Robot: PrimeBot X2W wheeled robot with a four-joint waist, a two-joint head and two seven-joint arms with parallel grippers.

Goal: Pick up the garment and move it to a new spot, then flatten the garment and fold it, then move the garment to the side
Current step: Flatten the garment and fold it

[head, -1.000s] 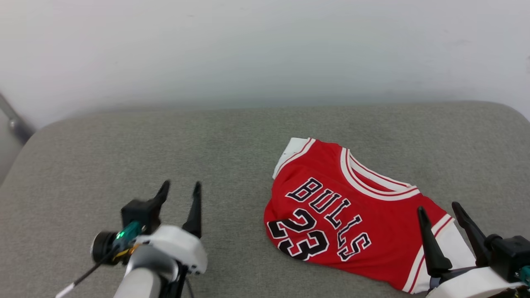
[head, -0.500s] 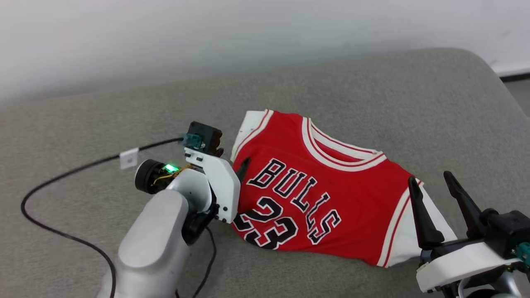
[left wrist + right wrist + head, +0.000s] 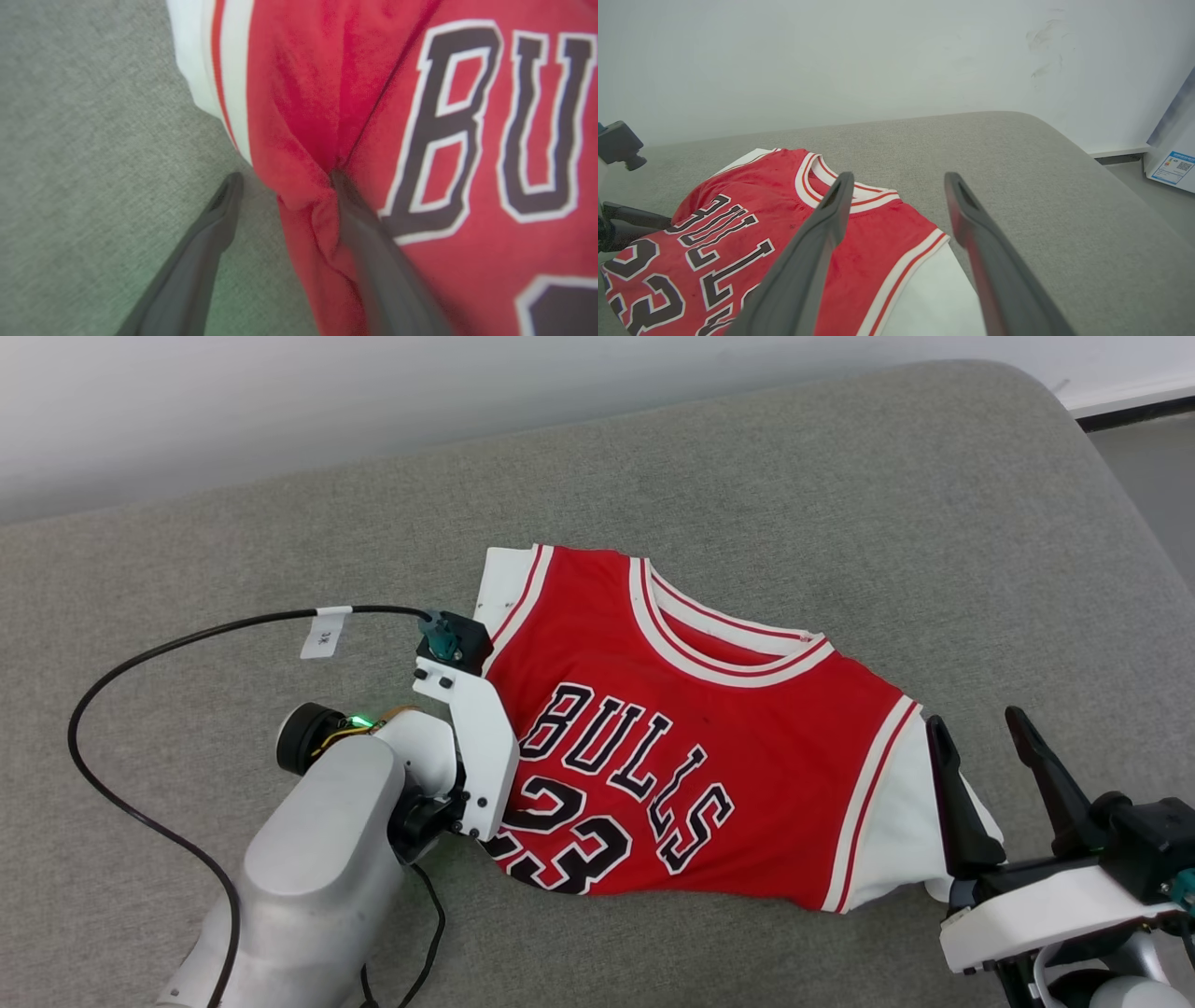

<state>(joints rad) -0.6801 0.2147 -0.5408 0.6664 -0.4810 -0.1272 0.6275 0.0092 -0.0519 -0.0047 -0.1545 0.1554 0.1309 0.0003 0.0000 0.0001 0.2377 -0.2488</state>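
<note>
The garment (image 3: pixel 709 737) is a red jersey with white sleeves, striped trim and black "BULLS 23" lettering, lying face up on a grey cushion (image 3: pixel 840 485). In the left wrist view my left gripper (image 3: pixel 285 179) is open and straddles the garment's (image 3: pixel 299 93) left edge. One of its fingers (image 3: pixel 210 224) is on the grey surface, and the other presses a crease into the red cloth beside the "B". My right gripper (image 3: pixel 974 721) is open and empty near the right white sleeve (image 3: pixel 901 821). In the right wrist view the right gripper (image 3: pixel 899 179) is above that sleeve.
A black cable (image 3: pixel 187 644) with a white tag loops over the cushion on the left, leading to my left wrist. The cushion's rounded right edge drops to the floor (image 3: pixel 1158 457). A white wall (image 3: pixel 831 56) stands behind, and a labelled box (image 3: pixel 1174 163) sits on the floor to the right.
The head camera has swung, shifting the whole picture. My left arm reached right from bare cushion to the garment's left edge and set its fingers there. The right gripper stayed open by the sleeve.
</note>
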